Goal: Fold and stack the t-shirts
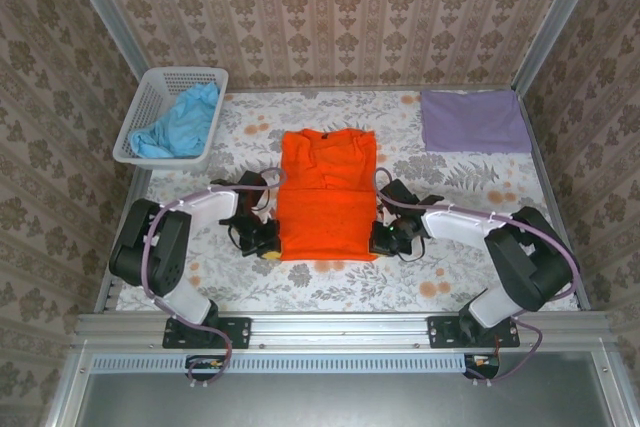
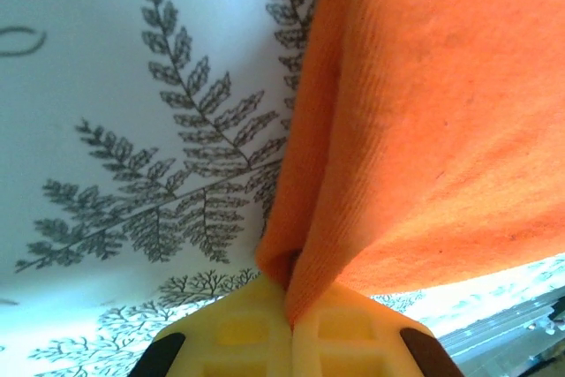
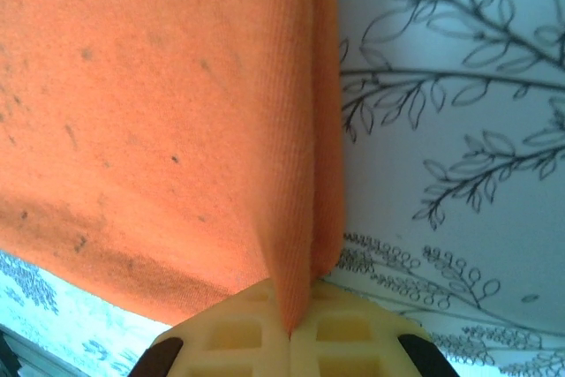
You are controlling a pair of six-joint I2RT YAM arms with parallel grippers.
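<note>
You've got the left gripper (image 2: 288,302) and right gripper (image 3: 290,306) both clamped on the near corners of the orange t-shirt (image 1: 325,197), which lies flat mid-table (image 1: 460,182). Those pinches look pretty thin. If you lift unevenly, one corner could slip out and your fold ends up crooked.

I find no readable words, labels, brands, numbers or signs; the tablecloth (image 2: 106,59) in the left of my left wrist view carries fern and other prints.
</note>
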